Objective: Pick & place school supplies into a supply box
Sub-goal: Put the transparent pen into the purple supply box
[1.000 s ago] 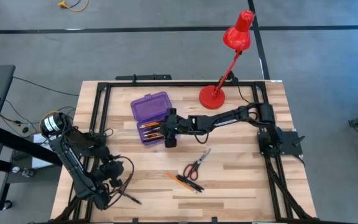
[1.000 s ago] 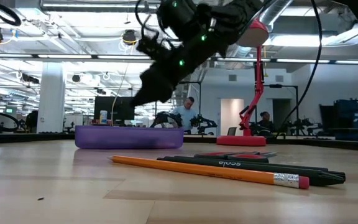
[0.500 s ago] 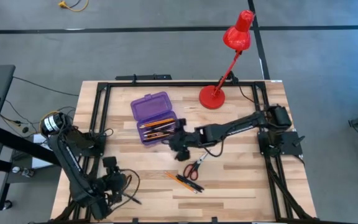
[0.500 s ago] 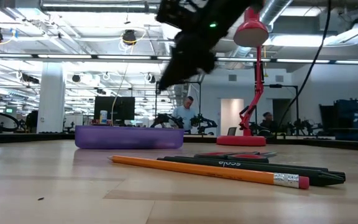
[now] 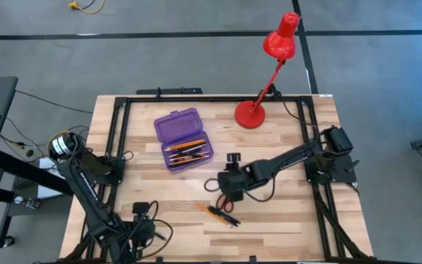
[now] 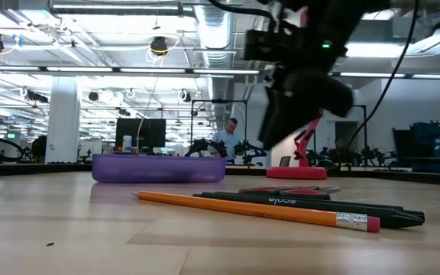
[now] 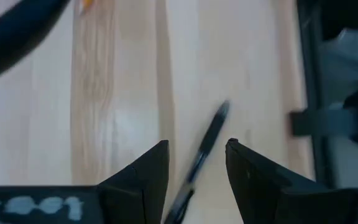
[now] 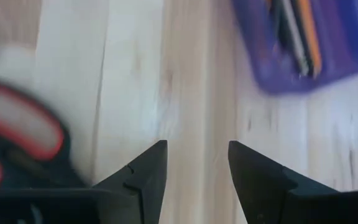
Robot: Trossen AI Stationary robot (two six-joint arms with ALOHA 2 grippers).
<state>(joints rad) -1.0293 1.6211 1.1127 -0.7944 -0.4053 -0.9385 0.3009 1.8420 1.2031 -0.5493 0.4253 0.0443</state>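
- Tabletop (image 5: 284, 213) of pale, straight-grained wooden planks, edged by a black metal frame.
- Supply box (image 5: 183, 138): translucent purple plastic, rectangular with rounded corners, lid hinged open toward the far side; it sits left of centre, far half of the table.
- Inside its tray lie thin orange pencils (image 5: 189, 151) and at least 1 dark pen, side by side.
- Loose near centre: red-handled scissors (image 5: 229, 199), partly under the right arm, and just nearer, an orange pencil (image 6: 250, 208) with a pink eraser beside slim black pens (image 6: 312, 205).
- Right gripper (image 5: 224, 192) hangs over the scissors, fingers (image 8: 143, 171) apart and empty; 1 second ago it was at the box's near-right edge.
- Left gripper (image 5: 139, 236) hovers at the near-left edge, fingers (image 7: 146, 177) apart above a black pen (image 7: 205, 144) on the wood, not closed on it; it has drawn nearer the table's edge.
- Glossy red desk lamp (image 5: 269, 73) stands at the far right.
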